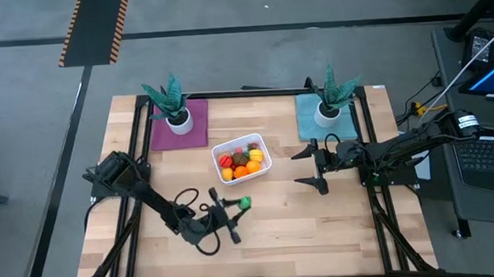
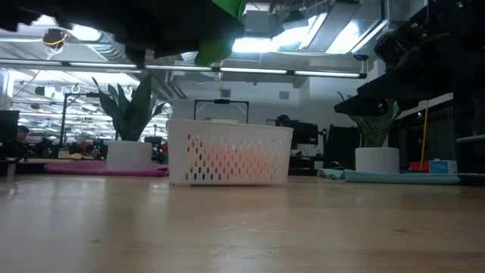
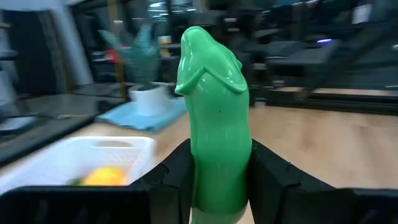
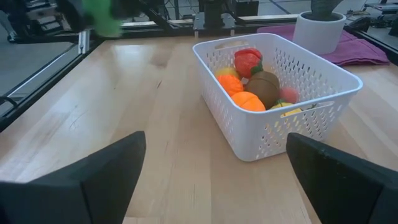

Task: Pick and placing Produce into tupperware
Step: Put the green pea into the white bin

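The green piece (image 3: 214,118) is clamped low by the left end effector (image 1: 232,210); it looks light, stiff and slick, so a mid-body grip is advised. The right end effector (image 1: 317,166) is held wide open.

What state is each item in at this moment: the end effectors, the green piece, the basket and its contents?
Left end effector: shut on the elongated green toy vegetable, raised off the table.
Elongated green toy vegetable: clamped between the fingers, outside the basket.
Right end effector: open, empty, waiting beside the basket.
White perforated plastic basket: upright, part filled.
Red, orange, brown and yellow toy produce: lying inside the basket.
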### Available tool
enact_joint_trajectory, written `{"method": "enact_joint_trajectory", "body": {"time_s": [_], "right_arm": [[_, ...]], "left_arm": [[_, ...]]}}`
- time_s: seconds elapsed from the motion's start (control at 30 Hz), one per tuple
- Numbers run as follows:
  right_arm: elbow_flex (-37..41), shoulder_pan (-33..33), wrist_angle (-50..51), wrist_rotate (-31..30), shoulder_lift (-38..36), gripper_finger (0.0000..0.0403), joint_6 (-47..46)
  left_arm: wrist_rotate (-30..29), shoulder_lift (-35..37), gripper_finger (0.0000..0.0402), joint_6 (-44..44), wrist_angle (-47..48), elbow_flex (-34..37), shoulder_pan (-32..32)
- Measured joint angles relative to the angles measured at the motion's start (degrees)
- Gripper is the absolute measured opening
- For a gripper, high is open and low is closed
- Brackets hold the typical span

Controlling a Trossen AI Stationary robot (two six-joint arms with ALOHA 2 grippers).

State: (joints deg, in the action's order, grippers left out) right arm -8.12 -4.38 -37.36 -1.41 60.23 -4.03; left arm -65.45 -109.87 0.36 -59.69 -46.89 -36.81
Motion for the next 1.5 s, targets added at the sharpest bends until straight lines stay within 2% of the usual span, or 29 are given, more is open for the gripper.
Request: {"method": "enact_joint_trajectory", "body": {"time_s": [0.13, 0.33, 0.47, 0.87, 1.13, 1.33, 1.4, 1.5], "right_arm": [[0.00, 0.00, 0.00, -0.31, 0.00, 0.0388, 0.00], [0.00, 0.02, 0.02, -0.44, 0.00, 0.0388, 0.00], [0.00, 0.00, 0.02, -0.46, 0.00, 0.0388, 0.00], [0.00, 0.02, 0.02, -0.52, 0.00, 0.0388, 0.04], [0.00, 0.02, 0.04, -0.57, 0.00, 0.0388, 0.02], [0.00, 0.02, 0.03, -0.57, 0.00, 0.0388, 0.02], [0.00, 0.02, 0.03, -0.57, 0.00, 0.0388, 0.02], [0.00, 0.02, 0.02, -0.57, 0.00, 0.0388, 0.02]], "left_arm": [[-4.84, 1.76, 0.0104, 0.35, 2.51, 0.00, 2.79], [-5.97, 2.91, 0.0104, -0.61, 3.28, 0.00, 7.26], [-9.58, 2.93, 0.0104, -2.68, 3.22, 0.00, 10.05], [-12.11, 2.93, 0.0104, -3.19, 3.40, 0.00, 15.48], [-11.95, 3.57, 0.0104, -1.25, 3.86, -0.02, 16.02], [-5.66, 8.03, 0.0104, -1.67, 9.89, -0.07, 16.70], [-3.48, 10.32, 0.0104, -4.23, 14.87, -0.07, 17.62], [4.31, 13.76, 0.0104, -11.58, 25.84, -0.07, 19.67]]}}
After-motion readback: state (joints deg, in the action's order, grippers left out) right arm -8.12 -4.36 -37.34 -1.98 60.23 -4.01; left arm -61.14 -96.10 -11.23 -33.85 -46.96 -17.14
